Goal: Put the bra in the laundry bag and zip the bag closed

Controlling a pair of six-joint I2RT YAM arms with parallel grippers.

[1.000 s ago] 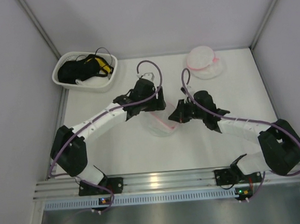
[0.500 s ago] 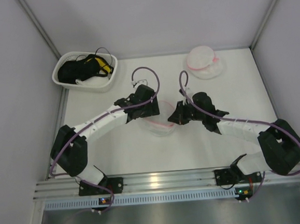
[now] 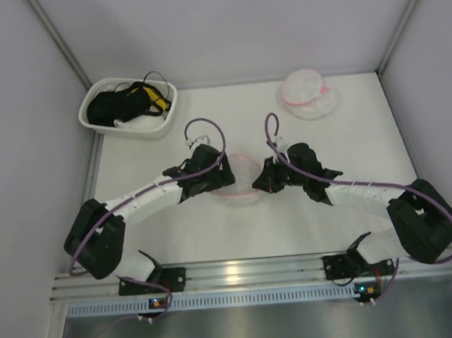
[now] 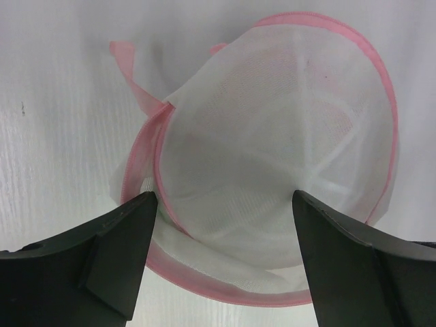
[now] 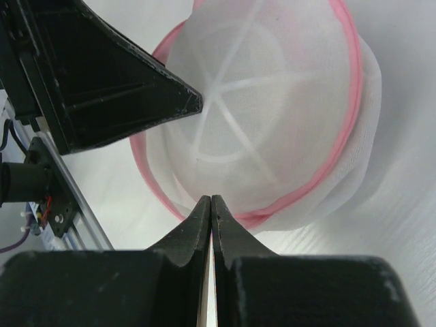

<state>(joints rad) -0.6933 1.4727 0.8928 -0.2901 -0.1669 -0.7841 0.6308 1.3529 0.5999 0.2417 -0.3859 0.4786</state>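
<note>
The laundry bag (image 3: 239, 180), a round white mesh dome with a pink zipper ring, lies on the table between my two grippers. In the left wrist view the bag (image 4: 272, 136) sits partly folded, its pink rim doubled at the near left. My left gripper (image 4: 225, 197) is open and straddles the bag's near edge without touching it; it also shows in the top view (image 3: 215, 178). My right gripper (image 5: 211, 199) is shut, its tips pinching the bag's rim (image 5: 286, 197) on the right side; it also shows in the top view (image 3: 264, 180). The bra does not show as a separate thing.
A white oval basket (image 3: 97, 120) holding a black tangle with yellow bits stands at the back left. A second white mesh heap with pink trim (image 3: 308, 94) lies at the back right. Grey walls close in the table on three sides.
The bag already lay between both grippers; it still lies low on the table. The left arm lowered, and the left gripper has stayed open.
</note>
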